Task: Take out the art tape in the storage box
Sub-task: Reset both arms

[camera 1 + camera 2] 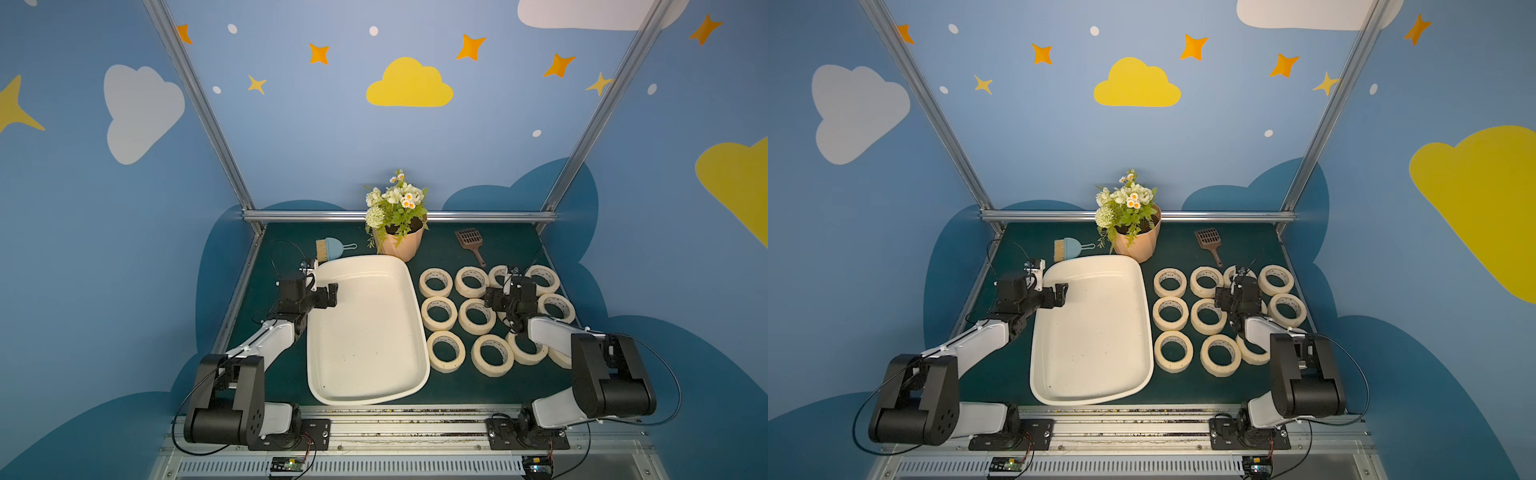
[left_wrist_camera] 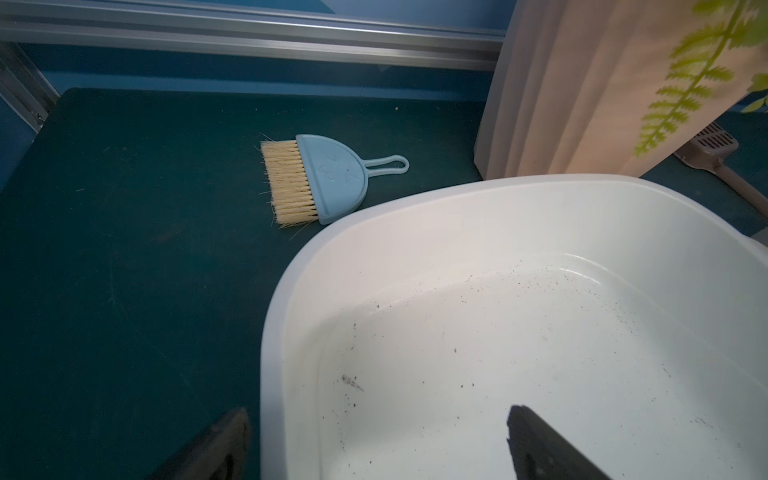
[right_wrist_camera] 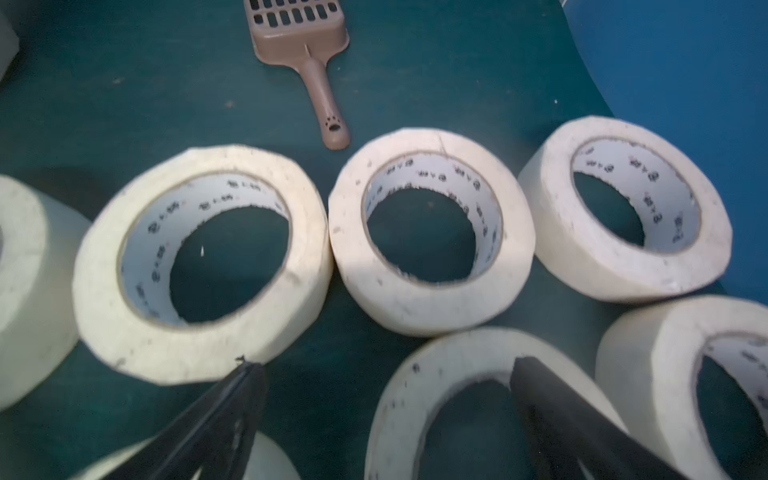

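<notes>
1. Cream art tape (image 1: 439, 313) rolls lie flat in rows on the green tabletop (image 1: 286, 378), between the storage box (image 1: 365, 332) and the right edge; the right arm (image 1: 552, 332) hides several.
2. Left gripper (image 1: 331, 294) hangs released over the box's left rim.
3. Right gripper (image 3: 382, 363) gapes, unladen, above the rolls.

Print on the art tape (image 3: 484, 203) cores (and brush (image 2: 332, 174) embossing) is illegible.

Along the far edge of the green table (image 1: 440, 254) sit 3 things — a blue brush (image 1: 330, 249), a peach flower pot (image 1: 401, 246), a brown slotted scoop (image 1: 469, 240).
</notes>
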{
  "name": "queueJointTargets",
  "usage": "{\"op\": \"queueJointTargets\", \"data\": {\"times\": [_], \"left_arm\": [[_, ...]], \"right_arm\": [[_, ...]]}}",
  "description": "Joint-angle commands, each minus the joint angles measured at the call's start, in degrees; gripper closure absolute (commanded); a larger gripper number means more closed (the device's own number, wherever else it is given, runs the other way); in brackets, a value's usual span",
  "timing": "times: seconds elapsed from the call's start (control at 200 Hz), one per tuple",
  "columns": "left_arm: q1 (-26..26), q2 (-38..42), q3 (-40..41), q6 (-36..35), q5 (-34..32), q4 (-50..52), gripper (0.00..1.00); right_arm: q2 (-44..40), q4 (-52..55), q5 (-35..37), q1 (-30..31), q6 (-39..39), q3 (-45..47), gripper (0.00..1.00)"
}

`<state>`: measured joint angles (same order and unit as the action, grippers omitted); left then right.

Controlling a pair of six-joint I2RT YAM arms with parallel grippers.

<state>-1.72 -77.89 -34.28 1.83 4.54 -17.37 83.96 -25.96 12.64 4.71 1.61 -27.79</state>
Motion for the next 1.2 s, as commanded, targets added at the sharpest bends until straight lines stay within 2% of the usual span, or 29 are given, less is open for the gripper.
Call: {"op": "queueJointTargets", "data": {"times": [0.0,0.06,0.145,0.225,0.34,0.425,0.475,0.831,1.011,1.196], "left_arm": [[0.63,1.58,3.53,-3.59,0.39,-5.36,0.0],[2.4,0.07,5.78,-2.58,2.03,-10.33,0.0],[3.72,-3.94,7.26,-1.58,2.79,-16.34,0.0],[4.21,-4.47,7.28,-1.98,1.97,-17.33,0.0],[4.9,-10.48,9.12,-1.75,3.31,-27.18,0.0],[5.4,-8.88,7.27,-1.91,4.01,-20.53,0.0],[5.38,-9.56,7.99,-1.7,4.12,-23.33,0.0],[5.22,-8.92,7.73,-2.04,4.0,-21.87,0.0],[4.42,-8.84,8.24,-2.35,1.74,-22.59,0.0],[4.48,-10.75,10.95,-1.22,-0.18,-29.16,0.0]], "right_arm": [[3.28,-25.69,2.24,0.0,1.3,6.81,0.01],[5.79,-30.09,1.63,0.48,-1.09,7.32,0.01],[2.62,-20.2,2.29,0.5,-0.29,4.74,0.01],[-0.12,-8.72,0.62,0.37,-0.86,1.6,0.01],[0.3,-9.42,0.38,0.3,-1.15,1.56,0.01],[0.33,-9.6,0.69,0.39,-1.29,1.63,0.01],[0.24,-9.36,0.55,0.41,-1.18,1.64,0.01],[0.32,-9.29,0.49,0.35,-1.16,1.53,0.01],[0.27,-9.38,0.49,0.39,-1.17,1.51,0.01],[0.32,-9.31,0.49,0.36,-1.17,1.52,0.01]]}}
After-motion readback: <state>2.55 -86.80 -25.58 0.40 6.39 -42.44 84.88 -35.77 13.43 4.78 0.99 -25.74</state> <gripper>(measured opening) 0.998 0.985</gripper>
